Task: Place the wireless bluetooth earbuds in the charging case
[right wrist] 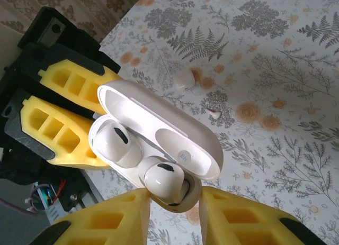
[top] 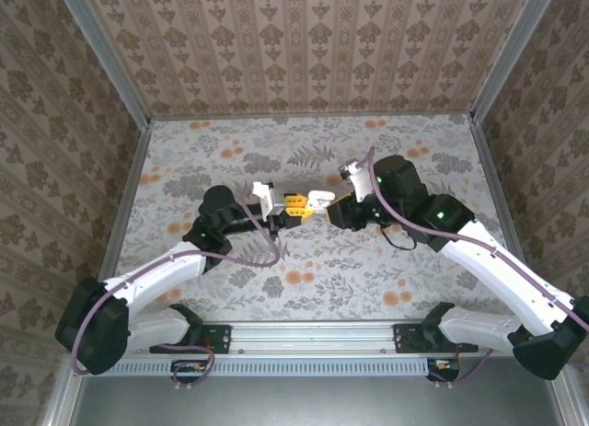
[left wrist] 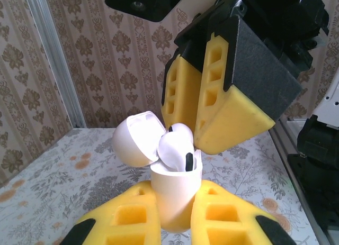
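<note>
One glossy white case (left wrist: 172, 197) (lid open), clenched in left end effector (top: 293, 208); two earbuds (right wrist: 114, 144), both sitting in the case.

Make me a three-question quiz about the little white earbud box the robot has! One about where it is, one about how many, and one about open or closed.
1. Where is the charging case?
A. in a drawer
B. between the left gripper's fingers
C. on a shelf

2. How many earbuds are at the case?
A. one
B. four
C. two

3. How is the case's lid?
A. open
B. shut tight
C. snapped off

Answers:
1 B: yellow fingers clamp the case's body from both sides.
2 C: one earbud sits in the case, and the second earbud sits in it too.
3 A: the lid is tipped back on its hinge, so its hollow inside shows.
</note>
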Available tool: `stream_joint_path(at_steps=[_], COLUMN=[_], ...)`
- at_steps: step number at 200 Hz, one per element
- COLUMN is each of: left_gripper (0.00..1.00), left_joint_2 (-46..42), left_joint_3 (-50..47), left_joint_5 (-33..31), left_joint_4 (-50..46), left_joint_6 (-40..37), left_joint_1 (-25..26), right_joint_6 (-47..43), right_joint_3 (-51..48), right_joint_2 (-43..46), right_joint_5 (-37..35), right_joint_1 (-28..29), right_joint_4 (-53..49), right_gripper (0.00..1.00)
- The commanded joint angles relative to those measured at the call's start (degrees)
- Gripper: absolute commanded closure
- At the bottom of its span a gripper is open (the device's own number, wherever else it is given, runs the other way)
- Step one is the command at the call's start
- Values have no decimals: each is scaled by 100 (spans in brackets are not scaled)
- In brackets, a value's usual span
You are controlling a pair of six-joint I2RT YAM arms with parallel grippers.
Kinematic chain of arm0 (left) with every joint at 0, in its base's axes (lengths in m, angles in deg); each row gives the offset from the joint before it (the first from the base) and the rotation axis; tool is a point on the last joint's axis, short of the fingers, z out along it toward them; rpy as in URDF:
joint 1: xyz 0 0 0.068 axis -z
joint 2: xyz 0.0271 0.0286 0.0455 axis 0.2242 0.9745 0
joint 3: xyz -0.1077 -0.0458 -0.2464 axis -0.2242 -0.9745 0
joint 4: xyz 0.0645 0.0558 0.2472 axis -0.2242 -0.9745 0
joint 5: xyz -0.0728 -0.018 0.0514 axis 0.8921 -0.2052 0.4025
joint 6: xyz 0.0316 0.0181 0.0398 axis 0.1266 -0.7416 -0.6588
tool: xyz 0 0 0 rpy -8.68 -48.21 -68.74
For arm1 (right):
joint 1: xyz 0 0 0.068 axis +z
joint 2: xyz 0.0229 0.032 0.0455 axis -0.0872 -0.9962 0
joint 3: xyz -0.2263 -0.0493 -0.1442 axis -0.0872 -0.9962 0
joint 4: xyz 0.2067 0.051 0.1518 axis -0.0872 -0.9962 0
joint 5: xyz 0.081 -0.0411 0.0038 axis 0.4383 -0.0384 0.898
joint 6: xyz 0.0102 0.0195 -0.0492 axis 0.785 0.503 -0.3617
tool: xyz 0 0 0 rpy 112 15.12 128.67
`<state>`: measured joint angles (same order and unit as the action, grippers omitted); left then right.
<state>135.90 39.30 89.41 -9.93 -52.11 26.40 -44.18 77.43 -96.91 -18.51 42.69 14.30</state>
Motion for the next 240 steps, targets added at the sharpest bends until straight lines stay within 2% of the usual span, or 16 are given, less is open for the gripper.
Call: stream_joint_path(at_steps=[1,42,66,101,128,169,200,240], left_gripper=[100,100,100,100,100,100,100,100], left_joint_2=[88,327,425,463,454,604,928,1462], left_joint_3=[250,325,356,322,305,624,914,1295], left_joint_5=[341,605,730,779,573,-1134,-2464,-3765], left_joint_4=[68,57,72,-4,-633,-3329,-4184,-4772], left_joint_6=[156,261,319,296,-109,-1768,-2297,-2592], left_joint_1=[42,2,2,-7,-15,133,493,832], right_joint_6=[-111,-23,43,283,626,1159,1562,1727], right_joint_3=[188,48,20,-102,-461,-1193,-1552,-1831], right_joint_2=[-62,-136,-318,-418,-492,-787,-1062,-1362], right_joint_5=[276,469,634,851,909,982,1422,1398], right_joint_1=[45,32,14,-108,-332,-745,-818,-820], right_joint_4=[156,336,407,744,1138,1716,2371,2677], right_gripper=[72,74,70,69,72,67,71,74])
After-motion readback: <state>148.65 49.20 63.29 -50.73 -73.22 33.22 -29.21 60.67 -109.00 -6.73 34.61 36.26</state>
